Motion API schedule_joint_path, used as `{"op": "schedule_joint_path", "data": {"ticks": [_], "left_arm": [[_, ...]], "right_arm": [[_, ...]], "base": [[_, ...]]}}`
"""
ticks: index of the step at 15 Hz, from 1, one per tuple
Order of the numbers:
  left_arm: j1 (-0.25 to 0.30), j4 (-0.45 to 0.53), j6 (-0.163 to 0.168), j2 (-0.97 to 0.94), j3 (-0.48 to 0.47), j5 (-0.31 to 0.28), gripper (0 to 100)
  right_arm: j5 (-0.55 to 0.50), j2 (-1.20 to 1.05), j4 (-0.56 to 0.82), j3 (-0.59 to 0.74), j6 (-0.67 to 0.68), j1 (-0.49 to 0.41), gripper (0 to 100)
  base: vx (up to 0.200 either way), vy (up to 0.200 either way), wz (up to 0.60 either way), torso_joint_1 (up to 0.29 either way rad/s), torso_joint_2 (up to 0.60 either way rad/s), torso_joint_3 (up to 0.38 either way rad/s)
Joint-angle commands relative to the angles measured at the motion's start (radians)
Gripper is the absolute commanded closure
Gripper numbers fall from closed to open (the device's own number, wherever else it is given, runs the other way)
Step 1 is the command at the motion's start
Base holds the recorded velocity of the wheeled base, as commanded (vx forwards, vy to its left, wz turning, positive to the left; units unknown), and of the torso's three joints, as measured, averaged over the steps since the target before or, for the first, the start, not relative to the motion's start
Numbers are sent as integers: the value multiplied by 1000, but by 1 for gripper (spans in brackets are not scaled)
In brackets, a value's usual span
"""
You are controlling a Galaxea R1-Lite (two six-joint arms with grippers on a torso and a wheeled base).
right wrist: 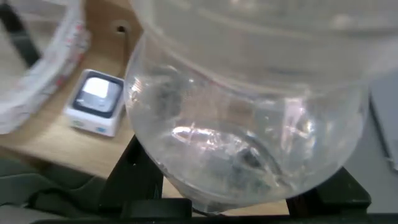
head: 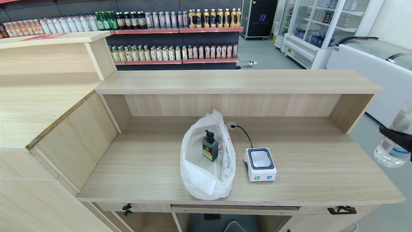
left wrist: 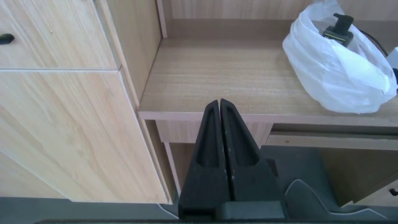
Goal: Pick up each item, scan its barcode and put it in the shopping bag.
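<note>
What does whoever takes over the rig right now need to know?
Left end effector: shut, empty, raised in front of the counter's left part.
Right end effector: shut on a clear bottle, held up by the counter's right end.
Shopping bag stands open on the counter, scanner just to its right.
Done: dark pump bottle is in the bag.
Left: bag the clear bottle; scan it first if unscanned, which I cannot tell.

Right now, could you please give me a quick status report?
Left end effector shut, empty. Right end effector shut on clear bottle, at counter's right end. Scanner unobstructed.
</note>
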Motion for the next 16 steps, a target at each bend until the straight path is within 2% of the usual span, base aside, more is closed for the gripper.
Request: {"op": "schedule_joint_path", "data": {"ticks": [1, 3, 5, 9, 12, 14, 16], "left_arm": [[0, 0, 0, 0, 0, 0, 100], [0, 0, 0, 0, 0, 0, 100], [0, 0, 0, 0, 0, 0, 100], [0, 0, 0, 0, 0, 0, 100], [0, 0, 0, 0, 0, 0, 100], [0, 0, 0, 0, 0, 0, 100], [0, 0, 0, 0, 0, 0, 100]], "right_arm": [[-9, 109, -127, 36, -14, -96, 100], [-58, 146, -191, 34, -72, -101, 100], [-73, 174, -228, 51, -158, -99, 100], [-75, 247, -337, 60, -229, -46, 100], [59, 299, -374, 63, -232, -4, 100], [215, 362, -375, 68, -276, -1, 100], [380, 421, -371, 82, -365, -39, 100]], "base": [[0, 0, 0, 0, 0, 0], [0, 0, 0, 0, 0, 0], [0, 0, 600, 0, 0, 2], [0, 0, 600, 1, 4, 4], [0, 0, 0, 0, 0, 0], [0, 0, 0, 0, 0, 0], [0, 0, 0, 0, 0, 0]]}}
